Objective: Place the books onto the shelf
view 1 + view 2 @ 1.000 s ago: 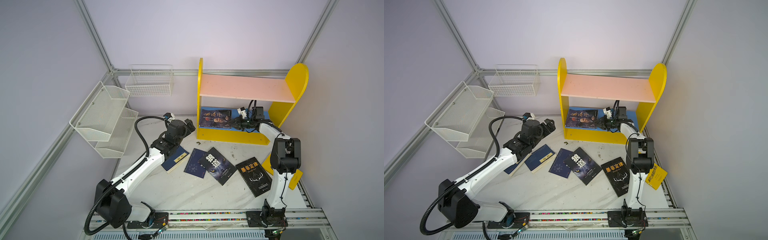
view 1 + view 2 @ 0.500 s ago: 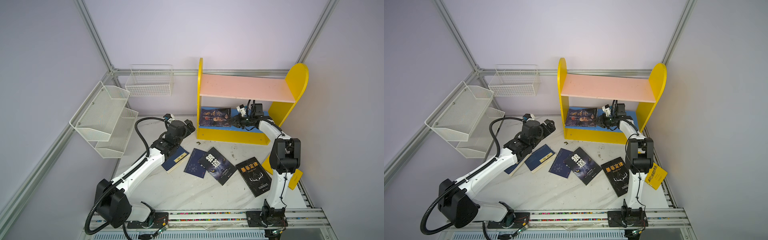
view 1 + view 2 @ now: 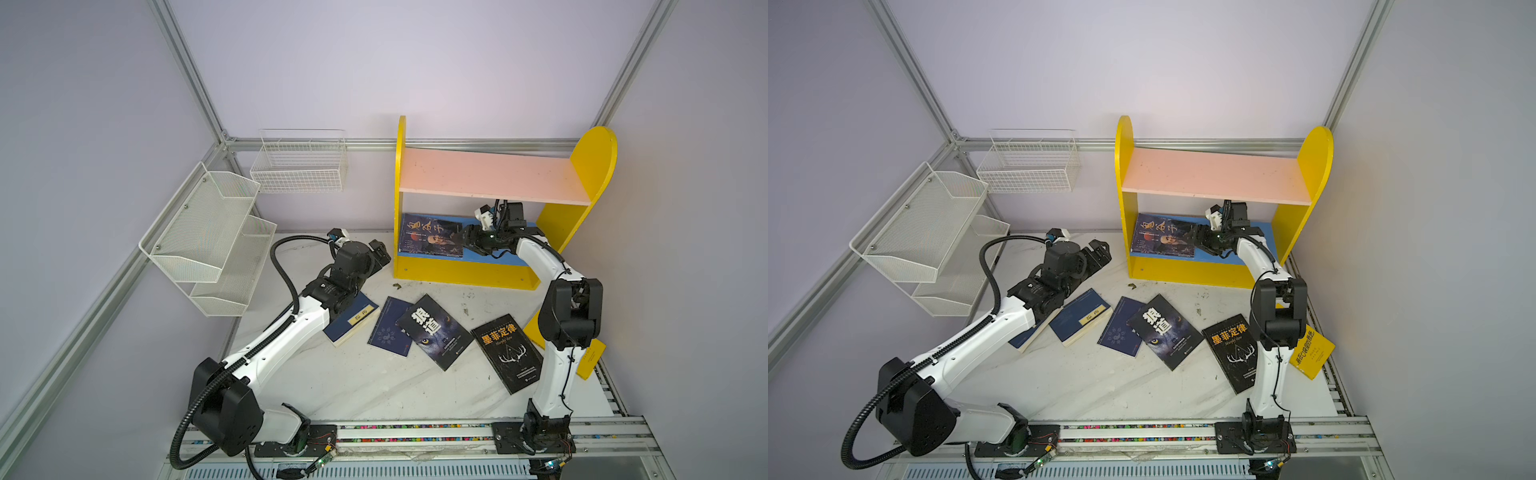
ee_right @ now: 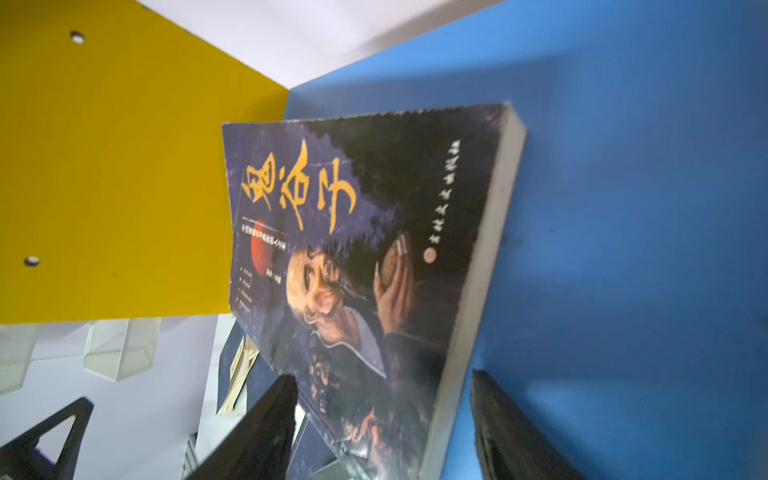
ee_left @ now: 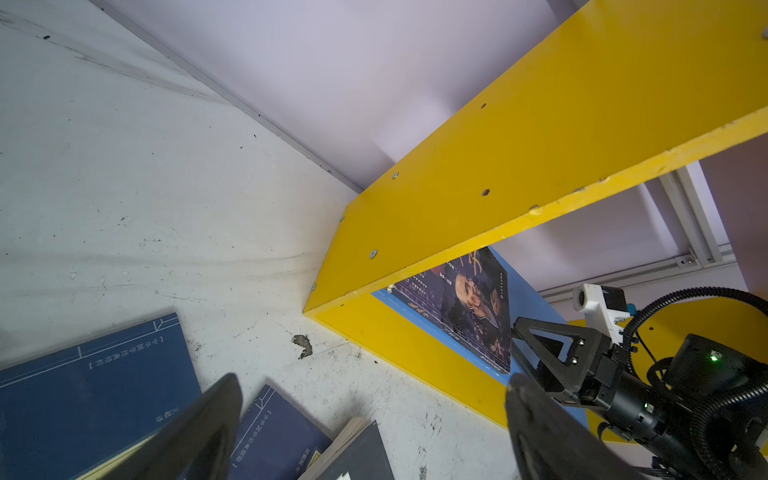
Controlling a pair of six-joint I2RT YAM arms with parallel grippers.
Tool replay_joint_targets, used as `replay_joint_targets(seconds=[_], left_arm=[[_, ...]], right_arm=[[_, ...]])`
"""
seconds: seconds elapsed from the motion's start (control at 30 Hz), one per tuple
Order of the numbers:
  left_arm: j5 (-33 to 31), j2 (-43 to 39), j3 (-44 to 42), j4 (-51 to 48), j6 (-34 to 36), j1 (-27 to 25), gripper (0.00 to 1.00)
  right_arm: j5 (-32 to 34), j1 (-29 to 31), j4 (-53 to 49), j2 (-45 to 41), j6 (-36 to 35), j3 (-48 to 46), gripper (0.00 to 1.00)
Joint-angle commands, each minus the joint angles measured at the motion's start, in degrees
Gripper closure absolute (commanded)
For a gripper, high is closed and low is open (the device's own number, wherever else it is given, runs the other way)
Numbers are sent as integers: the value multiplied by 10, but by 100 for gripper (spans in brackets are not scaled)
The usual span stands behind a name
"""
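The shelf (image 3: 490, 174) (image 3: 1212, 174) stands at the back, with a pink upper board and a blue lower board (image 4: 623, 208). A dark book with orange title (image 3: 430, 235) (image 3: 1163, 235) (image 5: 469, 299) (image 4: 353, 249) rests on the lower board near the left yellow side. My right gripper (image 3: 471, 241) (image 3: 1202, 239) (image 4: 382, 378) is open, its fingers apart on either side of that book's edge. On the table lie a navy book with a yellow label (image 3: 353, 318), a small navy book (image 3: 388, 332), two black books (image 3: 434, 332) (image 3: 507, 353) and a yellow book (image 3: 1312, 351). My left gripper (image 3: 380, 253) (image 5: 374, 380) hovers open and empty near the shelf's left side.
A white mesh tiered rack (image 3: 208, 237) and a white wire basket (image 3: 299, 162) hang at the back left. Another navy book (image 3: 1027, 336) lies partly under the left arm. A metal rail (image 3: 415, 428) runs along the front edge.
My right gripper has opened and let go of the dark book on the lower board. The left arm has barely moved.
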Motion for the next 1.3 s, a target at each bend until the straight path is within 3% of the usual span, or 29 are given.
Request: replay_joint_targets(seconds=[0.0,0.13,0.33,0.5,0.7,0.83,1.07,1.27], left_arm=[[-2,-15,-27,15,-8,6,3],[-5,-21,-34,11,-8,7,2],[5,-14,-33,-15,15,9,2],[19,-14,-50,-32,27,9,1],[60,-24,-86,-40,53,9,0],[125,-16,-110,-19,48,10,0],[240,57,-156,62,-57,3,1],[253,106,-215,157,-148,-34,2]], right_arm=[[67,0,-39,-25,-12,20,30],[125,8,-73,-37,-27,22,30],[107,36,5,-66,8,-33,32],[125,66,-5,-63,8,-22,33],[230,66,-35,-123,23,-43,32],[286,66,-44,-205,23,-127,31],[221,89,39,-347,47,-373,32],[199,133,126,-365,77,-493,33]])
